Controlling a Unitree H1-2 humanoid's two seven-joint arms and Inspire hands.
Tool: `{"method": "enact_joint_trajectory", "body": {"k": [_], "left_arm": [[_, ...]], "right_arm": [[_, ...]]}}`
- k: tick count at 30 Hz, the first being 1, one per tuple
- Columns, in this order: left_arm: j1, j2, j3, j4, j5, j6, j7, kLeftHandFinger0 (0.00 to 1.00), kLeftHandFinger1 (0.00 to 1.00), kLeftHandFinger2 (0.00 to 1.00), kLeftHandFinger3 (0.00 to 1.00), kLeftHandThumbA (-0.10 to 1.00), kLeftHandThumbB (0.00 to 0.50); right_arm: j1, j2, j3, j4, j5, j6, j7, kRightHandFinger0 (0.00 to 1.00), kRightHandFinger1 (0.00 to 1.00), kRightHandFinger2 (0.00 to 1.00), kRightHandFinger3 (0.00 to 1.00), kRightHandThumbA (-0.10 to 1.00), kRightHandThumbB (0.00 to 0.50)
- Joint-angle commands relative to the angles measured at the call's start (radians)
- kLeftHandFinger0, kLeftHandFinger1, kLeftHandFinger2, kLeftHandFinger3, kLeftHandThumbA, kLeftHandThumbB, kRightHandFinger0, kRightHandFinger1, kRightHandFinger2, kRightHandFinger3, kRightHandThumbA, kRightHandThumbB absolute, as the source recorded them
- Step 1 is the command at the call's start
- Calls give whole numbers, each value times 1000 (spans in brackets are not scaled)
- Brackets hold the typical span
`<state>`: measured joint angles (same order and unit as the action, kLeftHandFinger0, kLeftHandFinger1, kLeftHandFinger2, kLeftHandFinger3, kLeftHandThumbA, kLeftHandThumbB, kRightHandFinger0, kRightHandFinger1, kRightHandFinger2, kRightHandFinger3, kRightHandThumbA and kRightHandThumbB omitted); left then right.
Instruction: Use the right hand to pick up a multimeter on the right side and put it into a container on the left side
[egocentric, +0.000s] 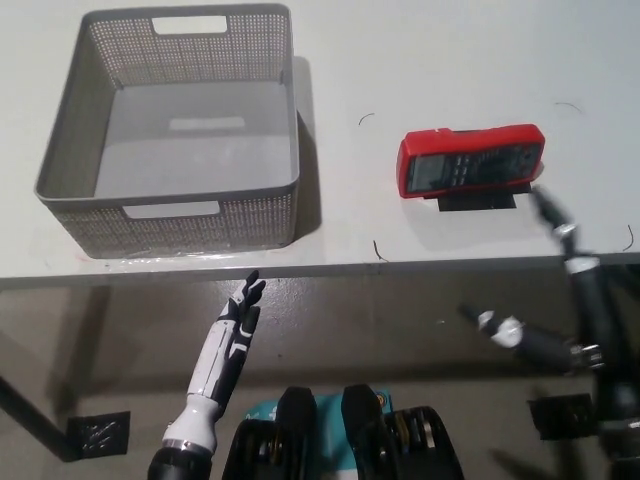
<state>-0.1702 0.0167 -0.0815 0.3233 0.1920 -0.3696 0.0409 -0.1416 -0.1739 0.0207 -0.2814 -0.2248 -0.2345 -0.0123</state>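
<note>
Task barely begun: our right hand (560, 270), fingers spread and empty, nears the multimeter (470, 161); the container (170, 210) far left holds nothing; our left hand (232, 345) rests open.

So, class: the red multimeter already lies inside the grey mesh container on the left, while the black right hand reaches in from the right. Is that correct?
Not quite. The head view shows the red multimeter on the table, to the right of the grey mesh container, which holds nothing. The rest stands: the black right hand reaches in from the right.
</note>
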Motion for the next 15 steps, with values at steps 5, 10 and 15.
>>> {"method": "enact_joint_trajectory", "body": {"k": [5, 10, 15], "left_arm": [[-8, 8, -9, -13, 20, -67, 12, 1000, 1000, 1000, 1000, 1000, 240], [-13, 7, -9, -8, 12, -71, 6, 1000, 1000, 1000, 1000, 1000, 241], [-11, 10, -12, -5, 2, -78, -5, 1000, 1000, 1000, 1000, 1000, 230]], "right_arm": [[-309, -286, -79, -264, -120, 388, 225, 1000, 1000, 1000, 1000, 1000, 330], [-608, -445, 18, -128, -183, 551, 401, 1000, 1000, 1000, 1000, 1000, 379], [-873, -500, 185, 123, -230, 638, 590, 1000, 1000, 1000, 1000, 1000, 418]]}}
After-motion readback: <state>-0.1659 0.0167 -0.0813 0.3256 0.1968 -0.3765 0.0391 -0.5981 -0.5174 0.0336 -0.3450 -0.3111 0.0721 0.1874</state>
